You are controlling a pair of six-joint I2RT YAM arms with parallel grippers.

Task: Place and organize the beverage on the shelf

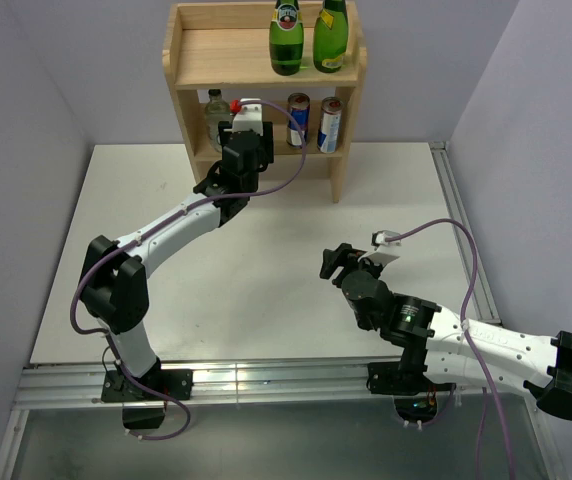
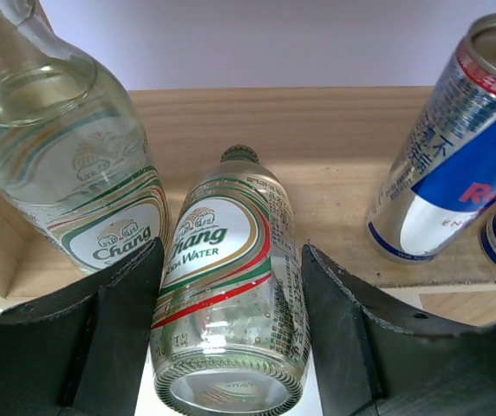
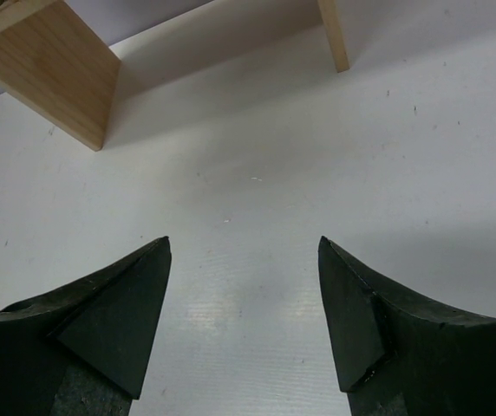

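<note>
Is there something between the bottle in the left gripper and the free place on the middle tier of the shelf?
Nothing visible. The left gripper holds the soda water bottle facing a bare gap on the shelf, between a second Chang bottle on one side and two cans on the other.

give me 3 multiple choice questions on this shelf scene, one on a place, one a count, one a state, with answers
1. Where do the two green bottles stand?
A) on the shelf, top tier
B) on its middle tier
C) on its bottom tier

2. How many cans stand on the middle tier?
A) one
B) two
C) four

3. The jaws of the left gripper are:
A) open and empty
B) shut on a can
C) shut on a Chang bottle

Answers:
1 A, both stand inside the raised rim up top.
2 B, two blue-and-silver cans stand side by side.
3 C, the jaws touch both sides of the bottle in the left wrist view.
</note>
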